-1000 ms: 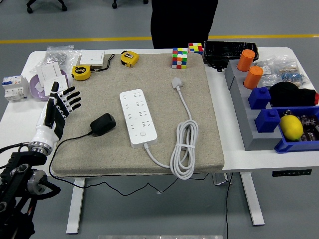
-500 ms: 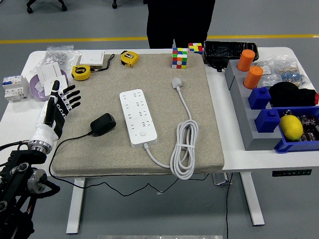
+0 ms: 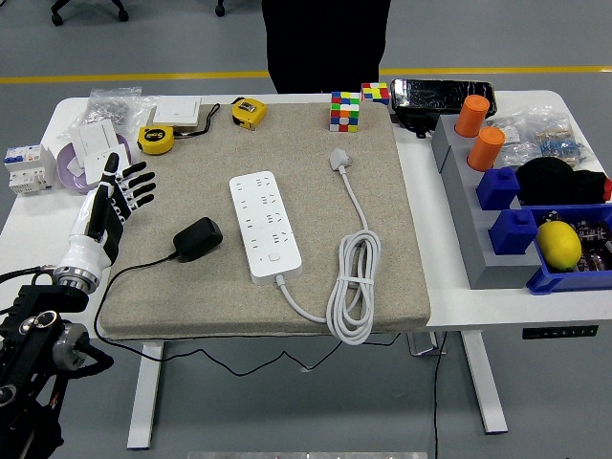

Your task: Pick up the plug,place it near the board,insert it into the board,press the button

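Left robot hand point(image 3: 117, 196) hovers spread at mat's point(image 3: 402, 239) left edge, apart from plug point(image 3: 197, 238).

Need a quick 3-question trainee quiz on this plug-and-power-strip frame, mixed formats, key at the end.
1. True or false: the robot's left hand is gripping the black plug adapter.
2. Multiple choice: the white power strip lies on A) the bare white table, B) the beige felt mat, C) the blue bin.
3. Fill in: the strip's own white cord lies coiled to the strip's ____ in the picture.

Key
1. False: the fingers are spread, the hand sits left of the adapter and apart from it.
2. B.
3. Right; its white plug rests further back, near the coloured puzzle cube.
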